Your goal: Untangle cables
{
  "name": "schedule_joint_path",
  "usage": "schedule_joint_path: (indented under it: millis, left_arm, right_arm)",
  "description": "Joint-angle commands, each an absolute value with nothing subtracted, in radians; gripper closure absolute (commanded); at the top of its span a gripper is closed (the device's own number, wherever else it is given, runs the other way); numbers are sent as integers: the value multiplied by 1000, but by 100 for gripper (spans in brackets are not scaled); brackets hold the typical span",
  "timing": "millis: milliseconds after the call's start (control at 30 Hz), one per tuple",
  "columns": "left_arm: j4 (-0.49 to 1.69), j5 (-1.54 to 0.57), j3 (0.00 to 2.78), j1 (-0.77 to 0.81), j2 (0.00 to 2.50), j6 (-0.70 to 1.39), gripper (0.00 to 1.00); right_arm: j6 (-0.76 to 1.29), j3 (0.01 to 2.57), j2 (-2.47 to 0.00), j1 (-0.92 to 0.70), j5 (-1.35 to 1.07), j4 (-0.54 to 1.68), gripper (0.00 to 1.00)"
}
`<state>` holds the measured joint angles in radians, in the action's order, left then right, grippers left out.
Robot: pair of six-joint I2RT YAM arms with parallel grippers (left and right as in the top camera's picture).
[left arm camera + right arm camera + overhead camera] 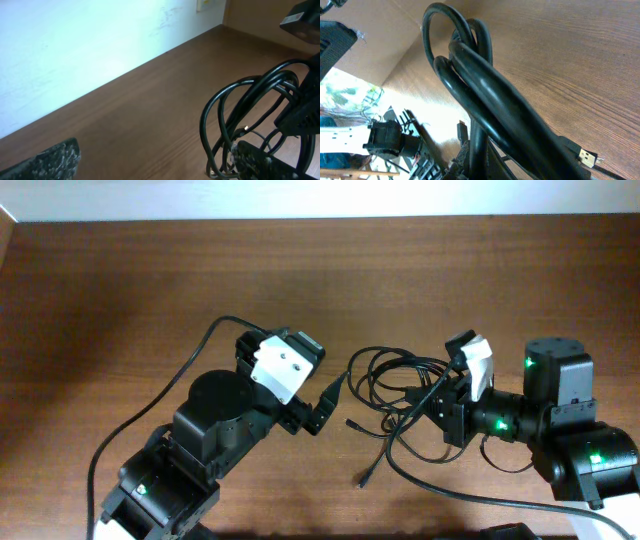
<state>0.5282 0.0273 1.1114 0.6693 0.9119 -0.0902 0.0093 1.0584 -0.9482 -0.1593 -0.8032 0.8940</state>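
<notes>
Black cables (385, 385), pinched in the right gripper (438, 402), crowd its wrist view, hiding the fingertips; left gripper (326, 404) spread.

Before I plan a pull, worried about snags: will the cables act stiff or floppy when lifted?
Probably floppy but springy: the cables form rounded loops in the right wrist view. Likely light, the strands being thin. The loose plug end hanging in the air may trail and snag.

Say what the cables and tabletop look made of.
The cables: black rubbery or PVC-type jacket, semi-gloss; light streaks along the curves. One plug tip looks gold-toned metal. The tabletop: brown wood grain, low sheen; solid wood or laminate, cannot tell.
</notes>
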Motion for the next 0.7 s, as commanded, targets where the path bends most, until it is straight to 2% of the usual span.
schedule_joint_path:
  millis: [0, 100, 233, 367, 433, 467, 500, 533, 567, 600, 667]
  left_arm:
    - [529, -36, 1128, 672, 928, -107, 1]
    - [529, -183, 1128, 672, 961, -118, 1]
    - [533, -515, 1128, 672, 1002, -322, 1]
    - [537, -591, 1128, 671, 1004, -369, 13]
    - [537, -592, 1128, 672, 1004, -369, 16]
    - [537, -592, 1128, 672, 1004, -369, 23]
    - [537, -596, 1128, 672, 1004, -369, 36]
    - [536, -617, 1128, 672, 1004, -369, 41]
    - [536, -634, 1128, 672, 1005, -369, 40]
    - [537, -637, 1128, 672, 1006, -369, 34]
    - [537, -638, 1128, 672, 1006, -369, 39]
  right_arm:
    - [-139, 1074, -942, -157, -878, 919, 96]
    - [-318, 1074, -942, -157, -917, 967, 96]
    - [-500, 1074, -942, -157, -917, 1018, 96]
    - [-522, 1074, -942, -157, -919, 1018, 96]
    - [-586, 1074, -942, -157, -982, 1025, 96]
    - [-616, 1074, -942, -157, -1008, 1030, 96]
    - [-633, 1074, -942, -157, -1018, 1037, 96]
    - [-633, 1074, -942, -157, -1018, 1037, 96]
    - [-633, 1074, -942, -157, -1018, 1037, 96]
    - [-636, 1074, -942, -157, -1024, 1037, 96]
    - [-685, 1074, -942, -157, -1070, 1044, 96]
